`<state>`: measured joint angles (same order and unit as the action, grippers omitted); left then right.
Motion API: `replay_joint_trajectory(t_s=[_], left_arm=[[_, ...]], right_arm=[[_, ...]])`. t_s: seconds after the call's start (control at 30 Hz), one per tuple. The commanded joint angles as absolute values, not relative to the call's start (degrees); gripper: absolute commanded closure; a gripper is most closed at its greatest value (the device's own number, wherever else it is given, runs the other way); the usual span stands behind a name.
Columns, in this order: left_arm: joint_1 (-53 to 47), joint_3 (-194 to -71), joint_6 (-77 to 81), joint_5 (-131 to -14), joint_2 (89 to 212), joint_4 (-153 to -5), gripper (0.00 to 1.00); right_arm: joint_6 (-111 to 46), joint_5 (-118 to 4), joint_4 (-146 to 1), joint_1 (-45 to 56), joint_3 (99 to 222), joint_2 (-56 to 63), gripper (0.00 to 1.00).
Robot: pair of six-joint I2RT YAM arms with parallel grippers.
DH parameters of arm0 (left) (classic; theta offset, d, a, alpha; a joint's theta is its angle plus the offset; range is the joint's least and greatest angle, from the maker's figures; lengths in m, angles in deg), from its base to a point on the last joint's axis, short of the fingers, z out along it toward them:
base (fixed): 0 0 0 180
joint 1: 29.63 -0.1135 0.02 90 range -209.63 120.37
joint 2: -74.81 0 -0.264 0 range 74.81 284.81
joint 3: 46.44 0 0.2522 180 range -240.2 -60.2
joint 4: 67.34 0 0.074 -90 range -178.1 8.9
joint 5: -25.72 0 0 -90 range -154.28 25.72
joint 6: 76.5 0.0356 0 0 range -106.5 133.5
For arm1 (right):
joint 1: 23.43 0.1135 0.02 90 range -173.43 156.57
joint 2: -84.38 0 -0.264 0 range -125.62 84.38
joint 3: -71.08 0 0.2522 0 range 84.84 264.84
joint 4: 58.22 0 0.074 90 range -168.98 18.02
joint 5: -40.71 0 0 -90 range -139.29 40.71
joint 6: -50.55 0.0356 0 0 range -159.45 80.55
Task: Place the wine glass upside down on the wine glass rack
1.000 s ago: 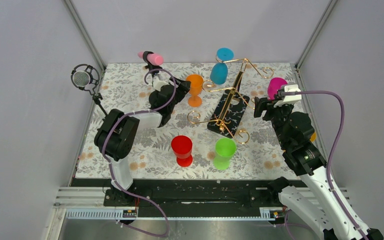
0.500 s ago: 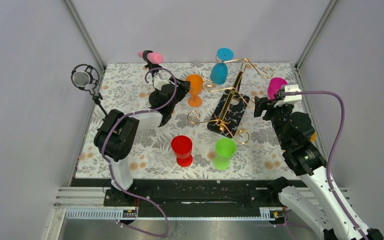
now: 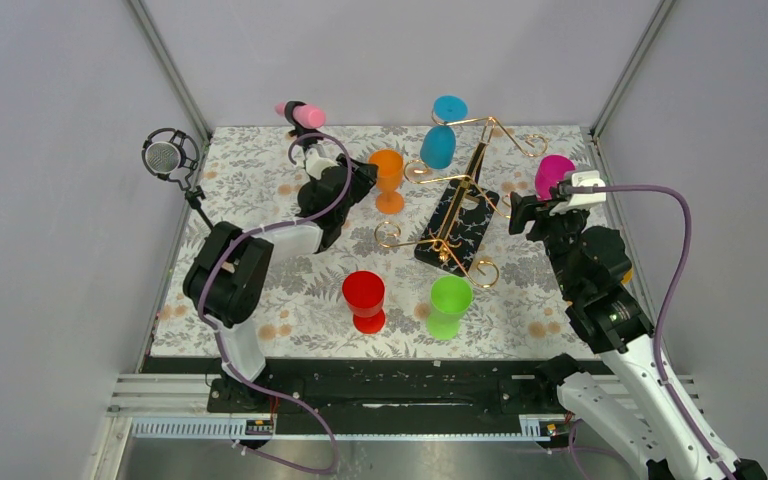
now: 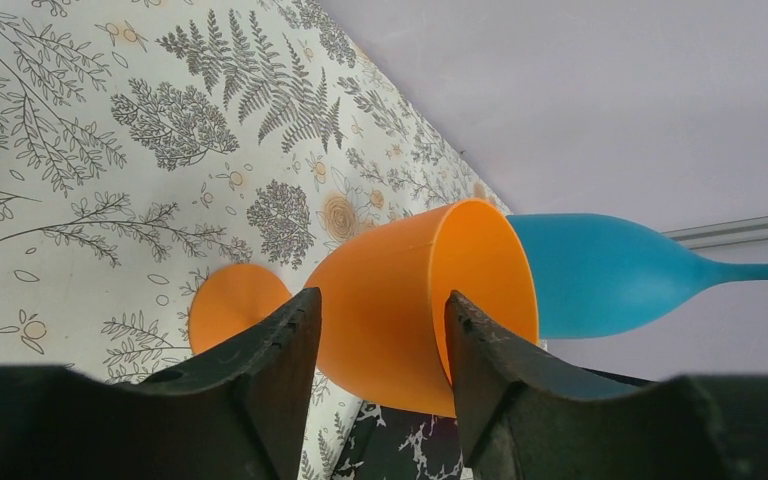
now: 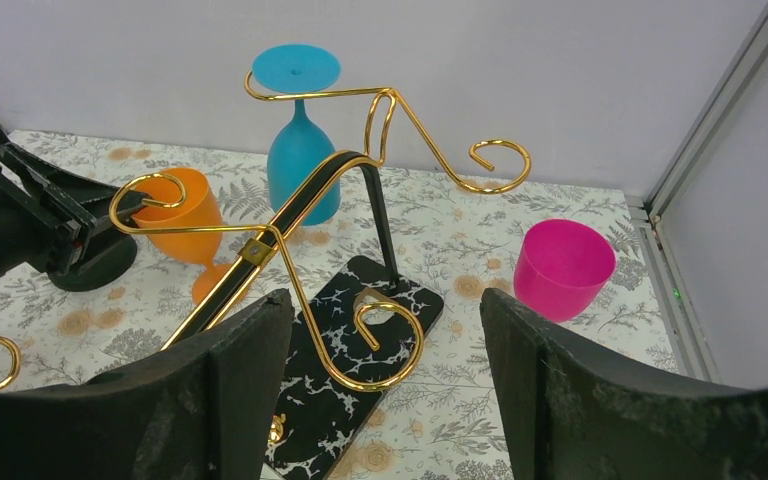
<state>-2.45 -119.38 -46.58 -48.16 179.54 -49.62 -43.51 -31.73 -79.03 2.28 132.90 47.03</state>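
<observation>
Nearest you, the red glass (image 3: 364, 295) and green glass (image 3: 449, 300) stand upright at the front of the table (image 3: 250, 170). Further in, your right jaws stay spread wide with nothing between them, hanging just right of the rack (image 3: 460, 222). The change is on the left. Over the last second your left jaws have drawn in astride the wall of the orange glass's bowl, one finger at its mouth and one outside. The wrist view does not show whether they pinch it yet. The glass itself has not moved and stands foot down on the table, just left of the rack. The grasp looks nearly made, with the lift, the turn-over and the hanging all left to do. Beyond, a blue glass (image 5: 300, 165) already hangs upside down from the rack's far arm.
</observation>
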Motion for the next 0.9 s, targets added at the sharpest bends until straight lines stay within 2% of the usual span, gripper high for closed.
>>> replay_joint_trajectory(t_s=[0.0,0.07,0.27,0.7,0.87], left_arm=[[-2.96,-119.87,-44.63,-48.61,178.67,-55.27,0.54],[-3.2,-119.61,-45.13,-49.48,178.74,-55.27,0.58],[-3.93,-117.99,-45.88,-50.77,178.15,-56.07,0.6],[-4.46,-115.76,-46.06,-51.22,176.23,-57.06,0.7],[-4.45,-116.75,-45.06,-51.37,176.19,-57.59,0.82]], right_arm=[[-43.96,-30.14,-76.26,2.14,133.07,47.93,0.23],[-44.04,-29.98,-76.29,2.14,133.03,48.14,0.23],[-44.31,-29.95,-76.4,2.14,133.01,48.54,0.23],[-43.96,-30.22,-76.55,2.14,132.97,48.9,0.23],[-43.97,-30.22,-76.4,2.14,132.75,48.91,0.23]])
